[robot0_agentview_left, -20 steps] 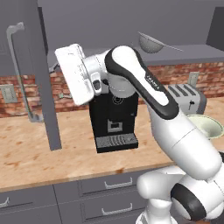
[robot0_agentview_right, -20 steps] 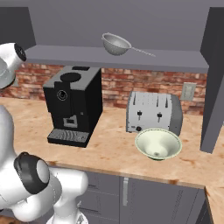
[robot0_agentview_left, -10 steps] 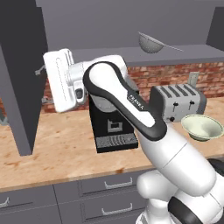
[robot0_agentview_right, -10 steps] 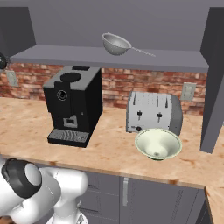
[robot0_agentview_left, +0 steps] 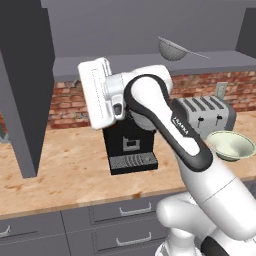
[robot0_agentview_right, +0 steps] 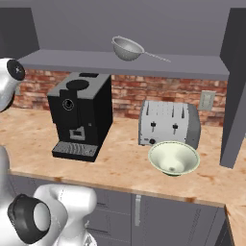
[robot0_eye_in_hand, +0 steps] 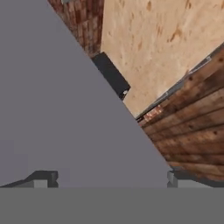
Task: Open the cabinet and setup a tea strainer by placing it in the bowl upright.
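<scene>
So the tea strainer (robot0_agentview_right: 128,49) sits on the open cabinet (robot0_agentview_right: 144,63) shelf, well off to the gripper (robot0_eye_in_hand: 109,177)'s right and a bit higher. The bowl (robot0_agentview_right: 174,158) is on the worktop (robot0_agentview_right: 120,163) in front of the toaster (robot0_agentview_right: 169,124), also far right of the gripper and below it. The gripper is spread wide, both tips showing apart at the bottom of the hand view, nothing between them, with the left door (robot0_agentview_left: 25,85) right up in front of the camera.

My guess on handling: the strainer looks light, stiff and thin. The mesh cup could dent or slip, so I'd pinch the wire handle close to the cup so it doesn't swing.

Compared with half a second back, the hand has moved in toward the coffee machine (robot0_agentview_left: 131,145) and away from the door, which hangs just as far open as before. Strainer and bowl haven't budged.
</scene>
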{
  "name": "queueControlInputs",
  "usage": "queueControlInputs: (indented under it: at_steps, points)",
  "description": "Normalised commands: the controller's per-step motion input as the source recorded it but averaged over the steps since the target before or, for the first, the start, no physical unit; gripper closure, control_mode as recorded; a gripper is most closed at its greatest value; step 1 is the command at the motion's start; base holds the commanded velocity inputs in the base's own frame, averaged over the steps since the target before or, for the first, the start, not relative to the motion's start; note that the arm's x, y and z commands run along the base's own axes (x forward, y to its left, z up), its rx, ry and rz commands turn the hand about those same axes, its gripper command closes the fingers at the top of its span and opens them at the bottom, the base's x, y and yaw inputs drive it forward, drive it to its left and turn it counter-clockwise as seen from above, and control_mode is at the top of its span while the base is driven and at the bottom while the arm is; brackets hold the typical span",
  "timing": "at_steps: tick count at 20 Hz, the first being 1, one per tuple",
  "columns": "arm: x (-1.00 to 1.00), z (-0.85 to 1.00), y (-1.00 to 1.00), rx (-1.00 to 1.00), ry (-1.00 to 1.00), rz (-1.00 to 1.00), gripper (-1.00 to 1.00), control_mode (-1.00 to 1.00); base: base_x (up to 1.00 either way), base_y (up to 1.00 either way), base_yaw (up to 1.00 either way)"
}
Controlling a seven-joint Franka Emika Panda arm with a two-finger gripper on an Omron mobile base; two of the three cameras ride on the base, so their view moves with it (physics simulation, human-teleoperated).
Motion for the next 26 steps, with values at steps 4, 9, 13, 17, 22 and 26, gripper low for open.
queueControlInputs:
  at_steps: [4,9,13,17,22,26]
  points:
    - [0.03,-0.25,-0.69,-0.18,-0.08,-0.01,-1.0,-1.0,0.0,0.0,0.0]
    - [0.0,-0.36,-0.54,-0.38,-0.17,0.0,-1.0,-1.0,0.0,0.0,0.0]
    - [0.0,-0.27,-0.53,-0.48,-0.27,0.1,-1.0,-1.0,0.0,0.0,0.0]
    - [0.0,-0.19,-0.42,-0.5,-0.38,0.23,-1.0,-1.0,0.0,0.0,0.0]
    - [0.0,-0.16,-0.68,-0.45,-0.33,0.34,-1.0,-1.0,0.0,0.0,0.0]
    - [0.0,-0.14,-0.82,-0.43,-0.31,0.35,-1.0,-1.0,0.0,0.0,0.0]
